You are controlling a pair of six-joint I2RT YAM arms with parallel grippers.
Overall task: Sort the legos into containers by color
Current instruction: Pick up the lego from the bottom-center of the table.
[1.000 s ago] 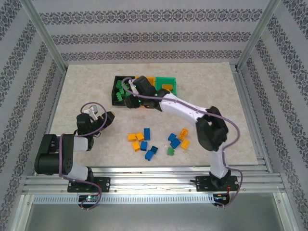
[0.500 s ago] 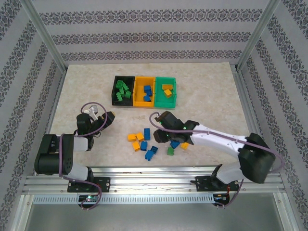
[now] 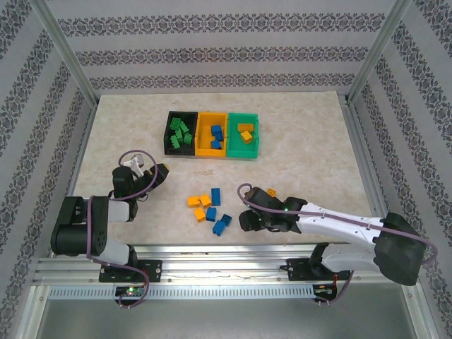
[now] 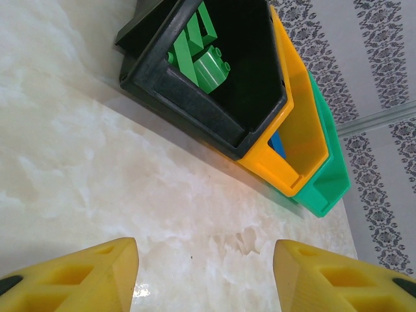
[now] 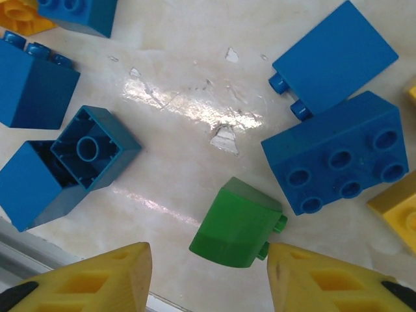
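Since leaving the bins [image 3: 212, 154], right pincer [image 5: 207, 273] released over green lego [image 5: 237, 224], left pincer [image 4: 205, 260] released, unmoved.

Top external camera: fixed high above the near side of the beige marbled tabletop [image 3: 318, 141], angled down and forward, distant enough to take in its full extent.

Left wrist camera: low over the surface, facing obliquely toward the row of three joined plastic bins [image 4: 305, 140] in black, orange-yellow and green. It views them from near. The same row appears overhead.

Right wrist camera: very close, facing almost straight down by the table's near edge. The blue plastic bricks [image 5: 88, 153] at its left also appear overhead.
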